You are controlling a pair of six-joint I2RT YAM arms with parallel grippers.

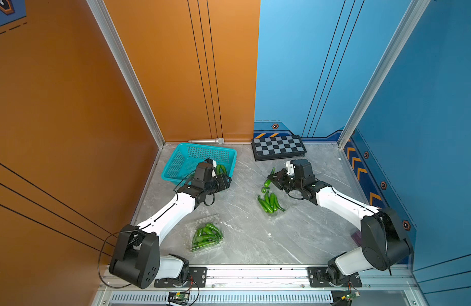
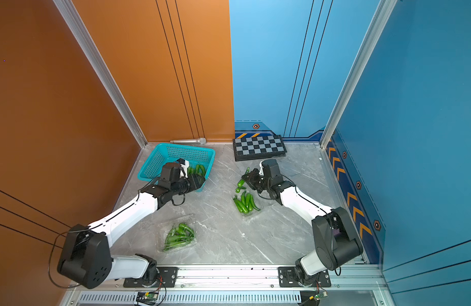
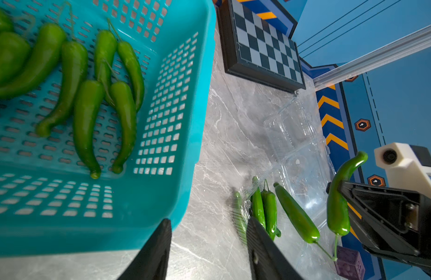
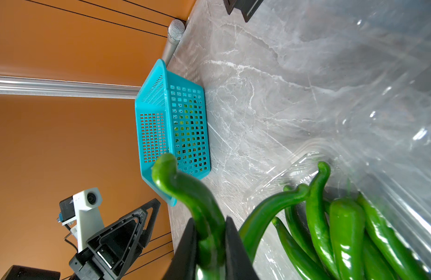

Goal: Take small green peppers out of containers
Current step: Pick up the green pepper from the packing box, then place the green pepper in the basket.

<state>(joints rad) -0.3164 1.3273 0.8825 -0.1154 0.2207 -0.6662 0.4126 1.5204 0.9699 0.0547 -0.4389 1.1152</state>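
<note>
Near box (image 1: pixel 202 220): a clear plastic box close to the robot's base, its lid apparently down, untouched by either arm.
Near box peppers (image 1: pixel 206 234): a full heap lay inside.
Open box (image 3: pixel 296 150): a clear box at mid-table on the right arm's side, lid folded back.
Open box peppers (image 1: pixel 270 202): several lay side by side in its tray.
Right gripper (image 4: pixel 210 240): clenched on one pepper, jaws nearly together.
Held pepper (image 3: pixel 338 206): pinched across its middle, raised off the table (image 1: pixel 250 238) just beside the open box, stem hanging down.
Left gripper (image 3: pixel 209 244): released, jaws apart with nothing between them, poised at the basket's near corner.
Basket (image 1: pixel 207 147): a teal perforated tub in the far corner on the left arm's side.
Basket peppers (image 3: pixel 86 121): a fair number already lay on its floor.
Chessboard (image 1: pixel 279 147): folded flat by the back wall, uninvolved.
Microphone (image 1: pixel 206 141): lay along the back wall behind the basket, uninvolved.
Done: judging by the basket's contents, roughly one box's worth had been taken out; the open box looked partly emptied.
Left: the held pepper awaited delivery, the open box's remainder followed, and the near box needed opening; a third box could not be made out.
</note>
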